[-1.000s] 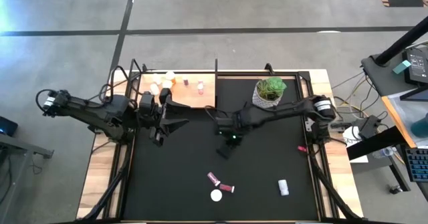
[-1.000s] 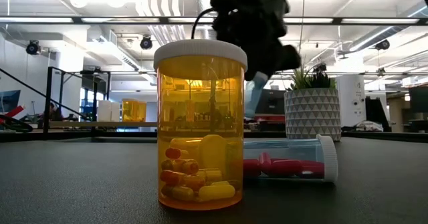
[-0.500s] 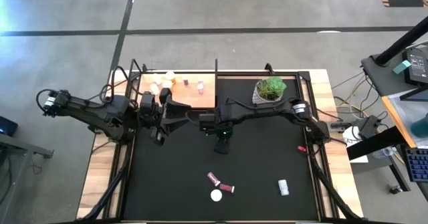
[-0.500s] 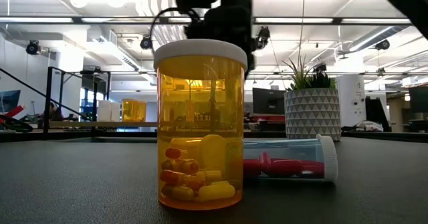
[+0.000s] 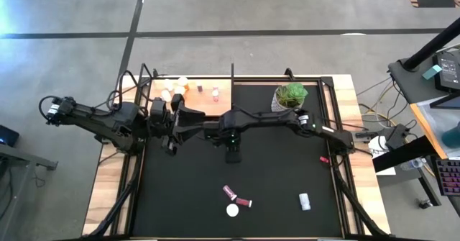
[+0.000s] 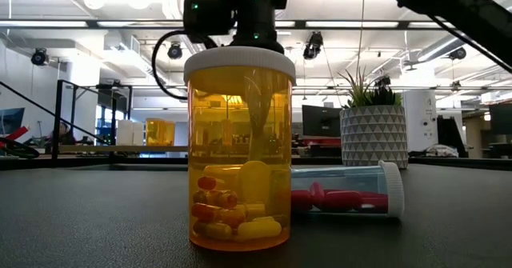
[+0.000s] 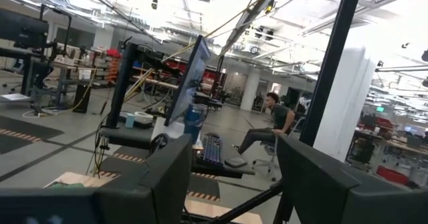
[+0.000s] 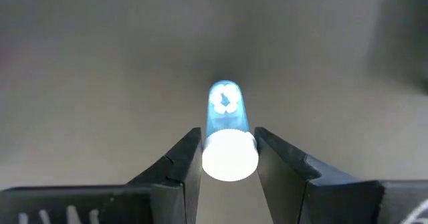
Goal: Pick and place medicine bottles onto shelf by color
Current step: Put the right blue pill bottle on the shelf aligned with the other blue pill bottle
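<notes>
My right gripper (image 5: 231, 146) hangs over the middle of the black mat, pointing down, shut on a small blue bottle (image 8: 226, 107) with a white cap. In the low view an amber bottle (image 6: 240, 148) hides its fingers. My left gripper (image 7: 234, 184) is raised and open with nothing between its fingers. It sits at the mat's far left (image 5: 188, 122), beside the wooden shelf (image 5: 215, 104). Several small bottles (image 5: 182, 83) stand on the shelf. A maroon bottle (image 5: 228, 191) and a white bottle (image 5: 305, 201) lie on the mat near its front edge. My right gripper pinches the blue bottle's white cap (image 8: 229, 154) between its two fingers, one on each side. The fingers come from above, pointing down. The bottle's blue body points down past the fingertips, clear of the mat.
A potted green plant (image 5: 290, 97) stands at the mat's far right. A clear bottle with red capsules (image 6: 344, 190) lies beside the upright amber one near the front edge. A small red piece (image 5: 325, 159) lies at the mat's right edge. Between the near bottles and the arms the mat is bare.
My right gripper has moved toward the table's left edge with the blue bottle, closer to my left gripper. It has rolled about its own axis and tipped until it points straight down. The bottle has stayed between its fingers.
</notes>
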Robot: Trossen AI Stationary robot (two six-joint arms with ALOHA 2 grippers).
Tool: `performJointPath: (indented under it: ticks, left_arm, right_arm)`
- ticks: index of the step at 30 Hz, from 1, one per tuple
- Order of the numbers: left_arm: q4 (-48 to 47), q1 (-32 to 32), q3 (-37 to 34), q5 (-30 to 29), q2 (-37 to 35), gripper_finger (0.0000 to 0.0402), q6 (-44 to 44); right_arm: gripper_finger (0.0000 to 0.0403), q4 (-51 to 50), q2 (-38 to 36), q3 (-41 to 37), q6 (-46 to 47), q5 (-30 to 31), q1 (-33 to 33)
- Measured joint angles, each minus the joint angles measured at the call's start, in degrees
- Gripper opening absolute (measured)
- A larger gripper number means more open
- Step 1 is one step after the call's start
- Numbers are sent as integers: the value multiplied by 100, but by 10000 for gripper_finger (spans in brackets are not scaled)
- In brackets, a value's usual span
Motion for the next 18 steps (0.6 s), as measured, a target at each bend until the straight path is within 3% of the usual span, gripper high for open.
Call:
performJointPath:
  ticks: [18]
  left_arm:
    - [-1,0,-4,-151,0,203,-1]
  right_arm:
    - [114,-126,136,110,-66,324,-55]
